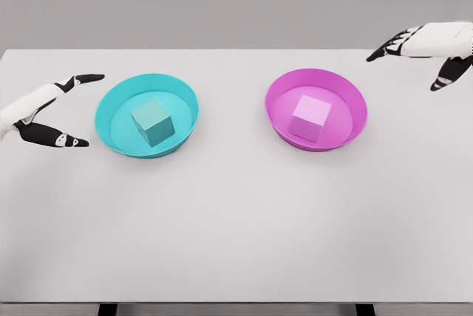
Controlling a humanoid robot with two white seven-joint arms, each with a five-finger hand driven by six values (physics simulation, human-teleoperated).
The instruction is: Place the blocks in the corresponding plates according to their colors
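Now, teal block [153, 121]: inside teal plate [146, 114], corner toward the camera.
Pink block [310, 117]: inside pink plate [316, 108].
Left hand [46, 113]: released, empty.
Right hand [429, 50]: released, empty.

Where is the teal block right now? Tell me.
In the head view, the teal block sits inside the teal plate on the table's left, near the open left robot hand.

We see a white table [236, 235] filling most of the view. Two plates rest directly on it, side by side toward the far half: a cyan plate [111, 128] at left, a pink plate [353, 120] at right, well apart.
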